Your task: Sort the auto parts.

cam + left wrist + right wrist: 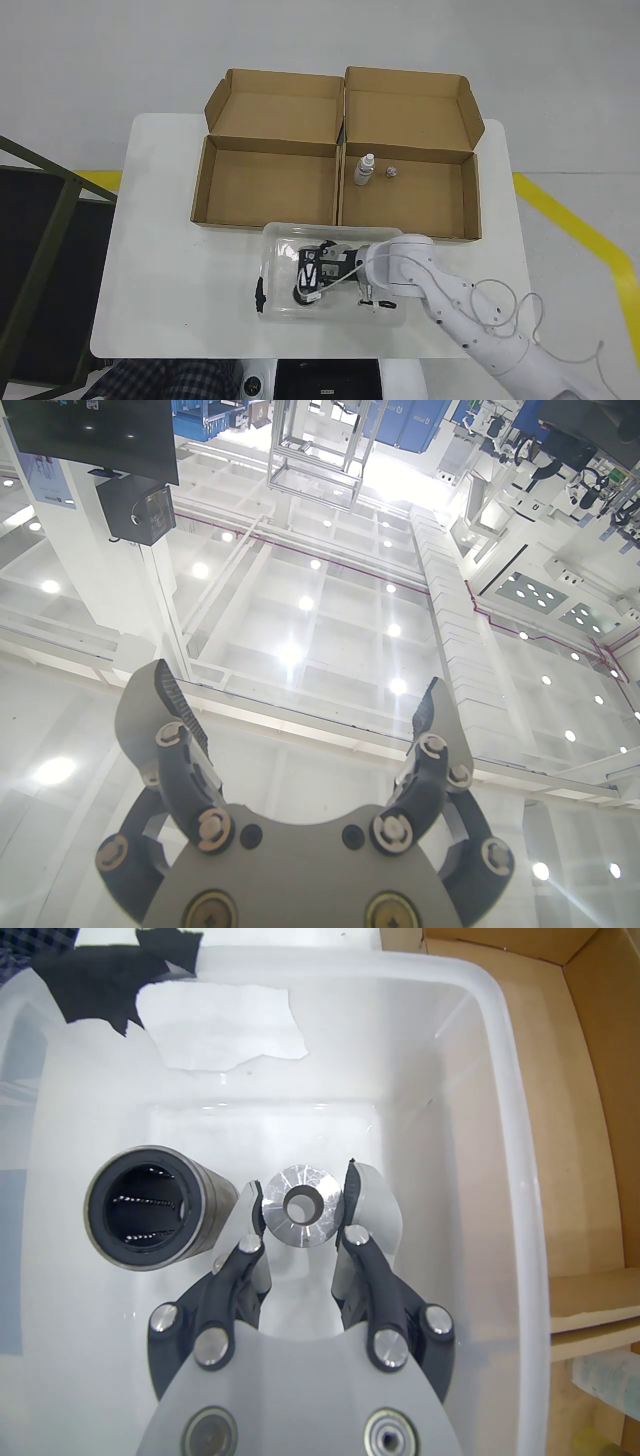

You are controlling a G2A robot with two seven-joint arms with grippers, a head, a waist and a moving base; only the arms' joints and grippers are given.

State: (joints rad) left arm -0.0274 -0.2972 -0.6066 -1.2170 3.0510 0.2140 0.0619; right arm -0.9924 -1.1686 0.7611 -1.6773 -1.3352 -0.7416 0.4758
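My right gripper (303, 1176) reaches down into a clear plastic bin (505, 1093). Its jaws press on both sides of a small silver bushing (325, 1193) with a centre hole, standing on end on the bin floor. Just beside it lies a larger steel linear bearing (210, 1203) with a black inner sleeve, close to one finger. From above, the right arm (400, 265) stretches over the bin (275, 232) at the table's front. My left gripper (297, 680) points up at the ceiling, open and empty.
Two open cardboard boxes stand behind the bin: the left box (265, 185) is bare, the right box (440, 195) holds a white bottle (363, 168) and a small part (392, 171). Torn black and white labels (220, 1028) stick to the bin wall.
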